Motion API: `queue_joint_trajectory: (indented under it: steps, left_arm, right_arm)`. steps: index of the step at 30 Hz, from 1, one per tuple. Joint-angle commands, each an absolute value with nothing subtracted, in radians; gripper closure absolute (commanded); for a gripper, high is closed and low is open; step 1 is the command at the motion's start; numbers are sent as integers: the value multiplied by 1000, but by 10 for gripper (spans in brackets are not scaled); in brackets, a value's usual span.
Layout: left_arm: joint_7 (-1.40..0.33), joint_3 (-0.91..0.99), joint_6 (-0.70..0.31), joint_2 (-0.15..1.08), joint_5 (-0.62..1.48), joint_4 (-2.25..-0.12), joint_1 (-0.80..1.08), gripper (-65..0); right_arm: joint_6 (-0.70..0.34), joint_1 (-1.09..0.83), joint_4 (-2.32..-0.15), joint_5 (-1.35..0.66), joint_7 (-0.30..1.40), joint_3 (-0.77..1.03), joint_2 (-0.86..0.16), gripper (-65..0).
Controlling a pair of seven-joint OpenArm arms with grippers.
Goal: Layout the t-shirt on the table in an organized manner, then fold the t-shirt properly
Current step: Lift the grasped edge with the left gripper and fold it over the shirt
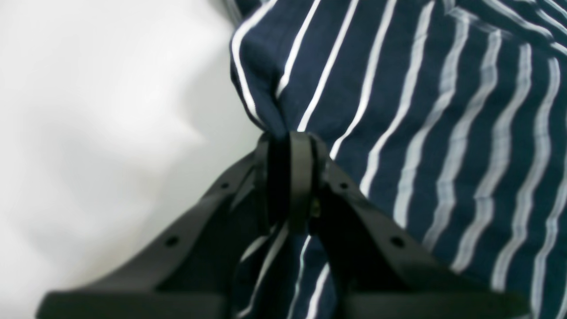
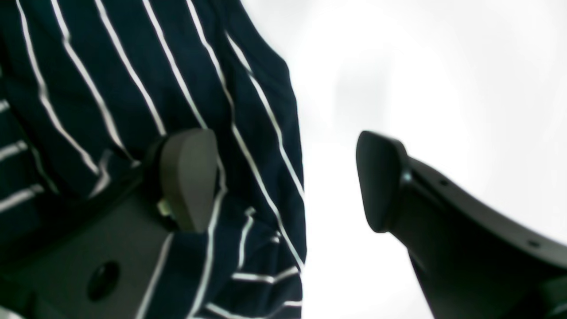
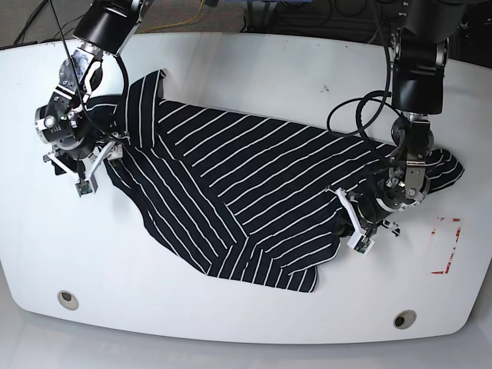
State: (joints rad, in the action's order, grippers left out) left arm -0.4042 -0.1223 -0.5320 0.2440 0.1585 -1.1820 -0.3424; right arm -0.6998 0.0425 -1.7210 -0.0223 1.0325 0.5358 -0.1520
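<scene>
Left gripper (image 1: 290, 146) fingers pinch fold of black white-striped soft t-shirt (image 3: 254, 200); right gripper (image 2: 283, 181) fingers spread over its edge. Shirt rumpled mid white table (image 3: 231, 323). Layout step; next: left drags the fabric, then opens.

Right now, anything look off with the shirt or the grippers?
The t-shirt lies crooked and rumpled on the table, one corner folded over near the front. The left gripper pinches a bunched fold; the right gripper stands open at the fabric's edge.
</scene>
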Motion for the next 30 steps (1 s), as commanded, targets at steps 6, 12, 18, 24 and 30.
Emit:
queue_joint_trajectory:
  steps: [6, 12, 18, 24, 30]
  left_arm:
    - [-378, -117, -539, 248, 176, -1422, -292, -23]
    - [-380, -117, -539, 252, 176, -1626, -193, -23]
    - [-381, -111, -539, 286, 176, -1808, -79, -23]
    - [-381, -93, -539, 321, 176, -1905, 31, -23]
    - [-381, -4, -539, 334, 176, -1919, 116, -23]
  right_arm:
    - [-698, 56, -1742, -27, 1017, 538, -165, -472]
    - [-698, 54, -1742, -27, 1017, 538, -165, -472]
    - [-698, 53, -1742, -27, 1017, 538, -165, -472]
    - [-698, 53, -1742, -27, 1017, 538, -165, -472]
    - [-698, 53, -1742, -27, 1017, 538, -165, -472]
